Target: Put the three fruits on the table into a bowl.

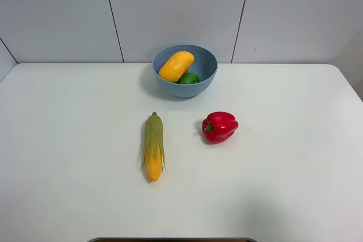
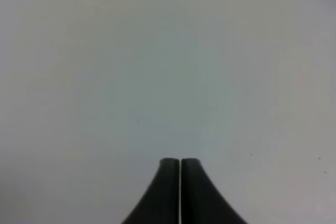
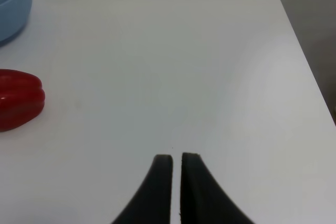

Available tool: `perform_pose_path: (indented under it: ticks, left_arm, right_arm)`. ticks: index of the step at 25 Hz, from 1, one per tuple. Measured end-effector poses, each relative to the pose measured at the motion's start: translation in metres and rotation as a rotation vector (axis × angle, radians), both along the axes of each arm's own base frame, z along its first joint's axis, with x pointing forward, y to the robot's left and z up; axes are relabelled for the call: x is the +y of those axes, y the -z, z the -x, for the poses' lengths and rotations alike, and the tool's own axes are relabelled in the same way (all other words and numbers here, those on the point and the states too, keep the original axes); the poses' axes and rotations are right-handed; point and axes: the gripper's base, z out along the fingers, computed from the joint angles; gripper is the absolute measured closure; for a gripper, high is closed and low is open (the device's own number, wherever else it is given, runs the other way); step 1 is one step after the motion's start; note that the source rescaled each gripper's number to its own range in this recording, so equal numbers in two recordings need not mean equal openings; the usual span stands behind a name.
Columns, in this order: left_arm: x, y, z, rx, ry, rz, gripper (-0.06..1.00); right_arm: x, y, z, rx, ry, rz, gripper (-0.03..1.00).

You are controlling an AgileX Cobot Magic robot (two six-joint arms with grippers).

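The left pincer (image 2: 180,162) has its dark fingers pressed together, holding nothing. The right pincer (image 3: 177,157) is likewise closed and empty.

Mango (image 1: 176,66) and lime (image 1: 189,78) in bowl (image 1: 205,82) at table (image 1: 68,140) rear; corn (image 1: 153,146) left of pepper (image 1: 220,127), both before bowl

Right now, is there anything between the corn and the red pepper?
No. In the high camera view, only bare white table lies between the corn cob and the red bell pepper. They lie apart, in front of the blue bowl.
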Motion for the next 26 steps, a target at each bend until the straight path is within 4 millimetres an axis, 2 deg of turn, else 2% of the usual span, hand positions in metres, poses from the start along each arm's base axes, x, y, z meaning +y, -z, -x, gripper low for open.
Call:
perform_pose_path:
  ticks: [10,26]
  left_arm:
    - [0.0,0.0002,-0.0001,0.0,-0.004,0.0,0.94]
    - [-0.0002,-0.0001,0.0013,-0.005,-0.163,0.0,0.94]
  right_arm:
    - [0.0,0.0,0.0,0.0,0.0,0.0,0.97]
    - [0.0,0.0,0.0,0.0,0.0,0.0,0.97]
